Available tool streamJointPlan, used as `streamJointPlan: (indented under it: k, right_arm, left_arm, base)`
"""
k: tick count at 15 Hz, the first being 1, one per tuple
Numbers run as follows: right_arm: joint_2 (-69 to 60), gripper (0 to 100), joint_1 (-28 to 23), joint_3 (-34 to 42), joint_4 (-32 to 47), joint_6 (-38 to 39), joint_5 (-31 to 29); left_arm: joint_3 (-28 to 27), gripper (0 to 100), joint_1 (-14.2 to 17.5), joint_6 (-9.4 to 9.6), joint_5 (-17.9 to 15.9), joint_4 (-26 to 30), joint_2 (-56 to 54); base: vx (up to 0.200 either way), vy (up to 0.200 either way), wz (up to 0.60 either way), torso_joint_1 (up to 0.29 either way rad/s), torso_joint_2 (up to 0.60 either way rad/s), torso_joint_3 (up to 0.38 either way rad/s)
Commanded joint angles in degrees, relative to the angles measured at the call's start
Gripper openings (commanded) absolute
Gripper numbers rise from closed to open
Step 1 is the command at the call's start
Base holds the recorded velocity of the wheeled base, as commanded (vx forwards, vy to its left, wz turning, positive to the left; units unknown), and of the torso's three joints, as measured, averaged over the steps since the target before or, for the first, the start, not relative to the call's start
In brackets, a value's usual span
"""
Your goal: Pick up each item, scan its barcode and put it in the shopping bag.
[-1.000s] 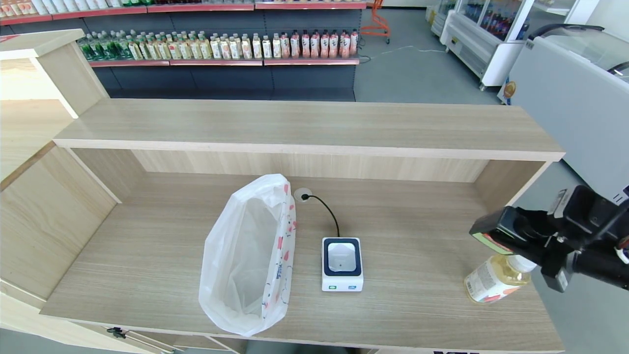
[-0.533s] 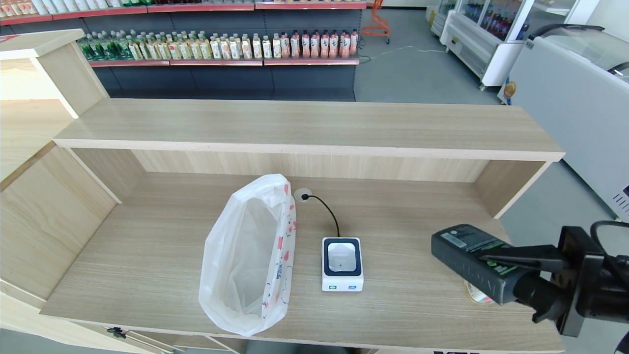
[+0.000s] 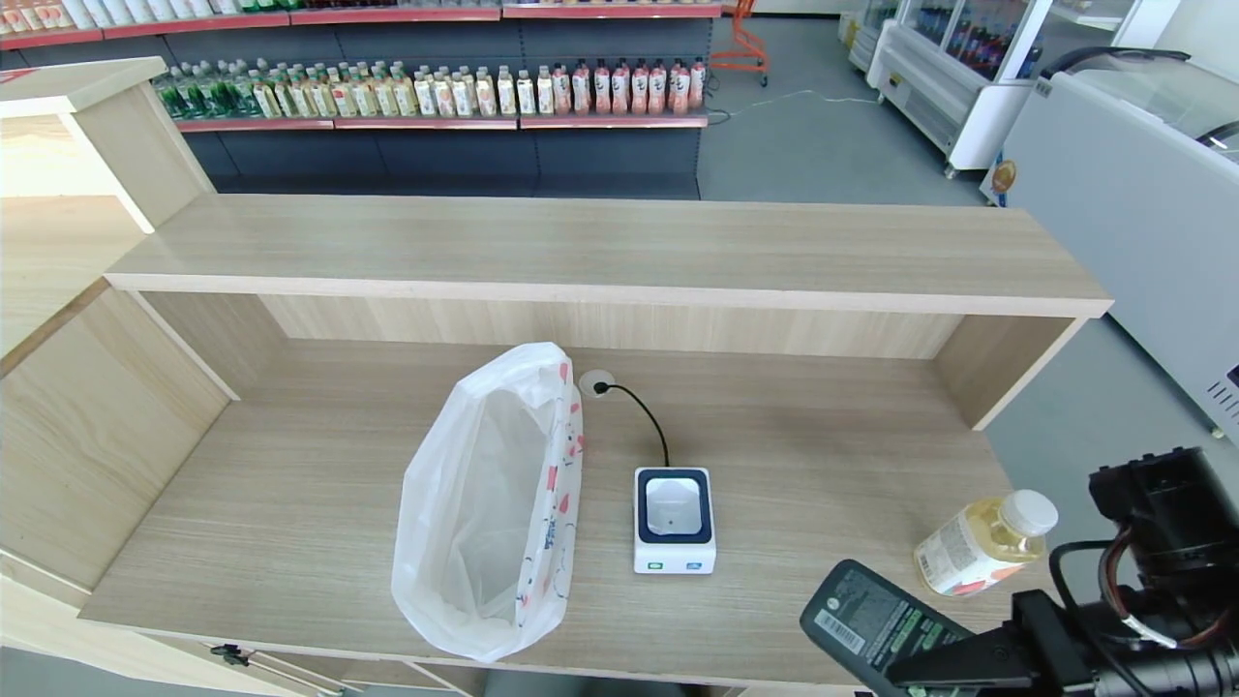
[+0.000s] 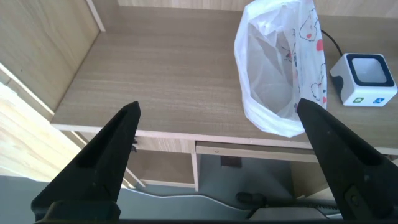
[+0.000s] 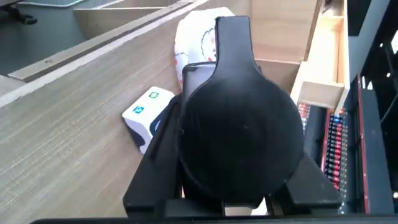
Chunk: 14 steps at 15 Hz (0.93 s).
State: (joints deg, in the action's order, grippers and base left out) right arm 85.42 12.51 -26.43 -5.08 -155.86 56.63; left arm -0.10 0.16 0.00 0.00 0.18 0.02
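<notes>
Dark bottle (image 3: 864, 617) lowered to counter (image 3: 290, 484) front | drink shelves (image 3: 426, 123) behind

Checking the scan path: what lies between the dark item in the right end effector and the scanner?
Nothing: in the head view, only bare counter separates the dark item from the scanner.

One white shopping bag (image 3: 489, 503), one barcode scanner (image 3: 675, 520) with a single black cable (image 3: 644, 418), and one capped bottle of yellow liquid (image 3: 982, 545) were counted on the one counter (image 3: 823, 465). A second item, one dark container (image 3: 871, 620) bearing one barcode label, brought the goods to two in all. Two tools were in the frame, the left tool (image 4: 219, 109) and the right tool (image 3: 944, 658), with two fingers visible on the left.
</notes>
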Motion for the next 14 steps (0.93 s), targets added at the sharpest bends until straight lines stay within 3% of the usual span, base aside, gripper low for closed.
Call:
streamJointPlan:
  k: [1,5,14]
  right_arm:
    - [5.2,0,6.6,-2.0,-3.8,-0.5,0.8]
    - [10.5,0,19.1,-4.9,-10.8,-0.1,0.9]
    - [15.2,0,20.2,-12.5,-15.0,0.4,0.9]
  left_arm:
    - [0.0,100,0.0,0.0,0.0,0.0,0.0]
    - [0.0,100,0.0,0.0,0.0,0.0,0.0]
    - [0.0,100,0.0,0.0,0.0,0.0,0.0]
  base:
    - [0.0,0.0,0.0,0.0,0.0,0.0]
    - [0.0,0.0,0.0,0.0,0.0,0.0]
    - [0.0,0.0,0.0,0.0,0.0,0.0]
